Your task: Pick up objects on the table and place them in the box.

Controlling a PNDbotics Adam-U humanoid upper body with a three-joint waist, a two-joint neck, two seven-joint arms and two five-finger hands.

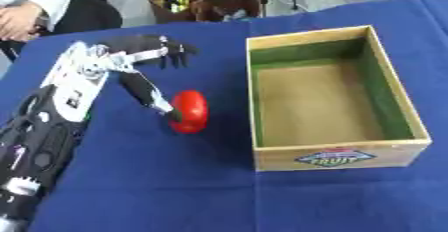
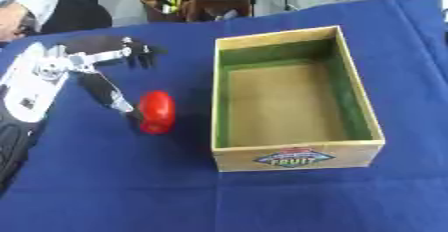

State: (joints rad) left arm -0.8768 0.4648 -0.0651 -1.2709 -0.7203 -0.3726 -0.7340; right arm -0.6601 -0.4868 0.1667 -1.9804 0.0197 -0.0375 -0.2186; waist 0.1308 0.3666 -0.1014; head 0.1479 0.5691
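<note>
A shiny red rounded object point(image 1: 191, 110) lies on the blue table, just left of the box. The wooden box point(image 1: 280, 157) has green inner walls and a "FRUIT" label on its front, and nothing shows inside it. My left hand point(image 1: 144, 46) hovers behind and to the left of the red object, open, with its dark fingers point(image 1: 178, 52) pointing right and drooping at the tips. Its thumb point(image 1: 144, 91) stretches down and right, and its tip meets the red object's left side. A bit of the right hand shows at the right eye view's upper right edge.
My left forearm point(image 1: 48, 121) runs along the table's left side from the lower left corner. Beyond the far edge, brown baskets point(image 1: 188, 3) stand on the floor. A seated person point(image 1: 35, 6) is at the far left, away from the objects.
</note>
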